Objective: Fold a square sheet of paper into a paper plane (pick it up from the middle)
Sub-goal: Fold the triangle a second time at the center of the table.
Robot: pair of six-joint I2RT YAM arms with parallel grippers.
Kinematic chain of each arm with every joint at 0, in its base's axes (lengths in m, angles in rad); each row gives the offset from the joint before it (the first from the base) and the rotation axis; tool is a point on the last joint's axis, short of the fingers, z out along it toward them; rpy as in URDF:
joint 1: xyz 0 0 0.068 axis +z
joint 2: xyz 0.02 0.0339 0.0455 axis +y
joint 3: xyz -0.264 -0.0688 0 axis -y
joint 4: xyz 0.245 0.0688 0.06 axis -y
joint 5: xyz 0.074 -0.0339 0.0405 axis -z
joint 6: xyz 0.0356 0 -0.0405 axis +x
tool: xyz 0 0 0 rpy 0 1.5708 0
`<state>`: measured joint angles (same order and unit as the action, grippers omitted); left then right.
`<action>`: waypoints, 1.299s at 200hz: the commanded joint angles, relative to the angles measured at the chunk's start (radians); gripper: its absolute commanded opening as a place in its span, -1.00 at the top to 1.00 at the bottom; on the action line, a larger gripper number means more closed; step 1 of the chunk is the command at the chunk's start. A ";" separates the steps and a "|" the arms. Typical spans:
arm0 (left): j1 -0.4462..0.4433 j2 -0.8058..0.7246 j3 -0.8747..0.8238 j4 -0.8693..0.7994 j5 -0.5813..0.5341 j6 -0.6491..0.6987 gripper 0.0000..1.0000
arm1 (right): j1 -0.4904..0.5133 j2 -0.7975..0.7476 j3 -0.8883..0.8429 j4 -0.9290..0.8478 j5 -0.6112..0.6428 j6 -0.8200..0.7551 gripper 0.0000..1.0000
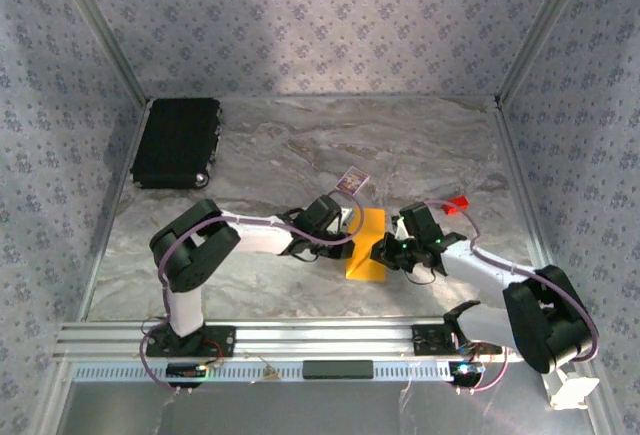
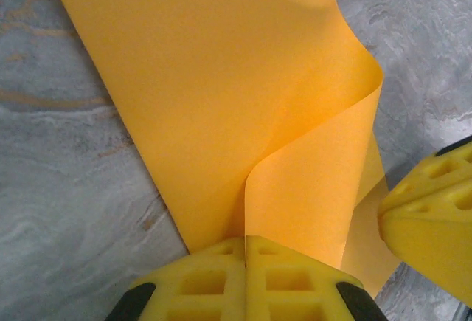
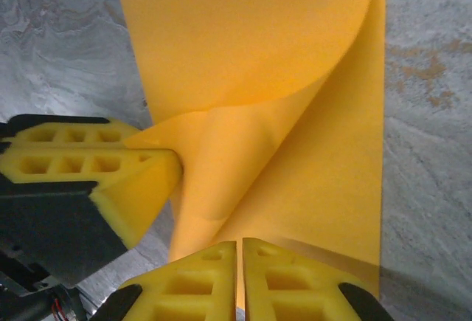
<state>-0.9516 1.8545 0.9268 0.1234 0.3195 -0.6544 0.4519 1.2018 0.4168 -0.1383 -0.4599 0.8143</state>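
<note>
The square sheet of paper (image 1: 366, 248) lies orange-yellow mid-table, one side lifted and curled over the rest. My left gripper (image 2: 245, 246) is shut on the edge of that raised flap (image 2: 317, 188); from above it sits at the sheet's left side (image 1: 351, 228). My right gripper (image 3: 240, 249) meets the sheet's other side (image 1: 384, 252), its jaws a hair apart with the paper's (image 3: 295, 151) lower edge at their tips; whether they pinch it is unclear. In the left wrist view a right finger (image 2: 431, 221) shows, and in the right wrist view a left finger (image 3: 96, 166).
A black case (image 1: 177, 142) lies at the back left. A small patterned card (image 1: 351, 180) sits just behind the sheet, and a tiny red block (image 1: 458, 203) to the right. Marbled tabletop (image 1: 270, 155) stretches behind; metal rails edge it.
</note>
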 commanded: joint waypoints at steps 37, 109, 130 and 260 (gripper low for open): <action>-0.037 -0.040 -0.012 -0.163 -0.117 -0.094 1.00 | -0.008 -0.034 -0.009 -0.031 0.017 0.018 0.77; -0.039 -0.045 -0.021 -0.139 -0.114 -0.095 1.00 | 0.003 -0.023 -0.038 0.090 -0.023 0.078 0.88; -0.039 -0.033 -0.015 -0.128 -0.096 -0.089 1.00 | 0.009 -0.009 -0.038 0.106 -0.028 0.088 0.90; -0.030 -0.026 -0.022 -0.111 -0.084 -0.087 1.00 | 0.043 0.144 0.004 0.336 -0.074 0.180 0.95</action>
<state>-0.9840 1.8210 0.9268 0.0483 0.2394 -0.7460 0.4824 1.3117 0.3859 0.1333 -0.5133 0.9661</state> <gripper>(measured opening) 0.047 0.052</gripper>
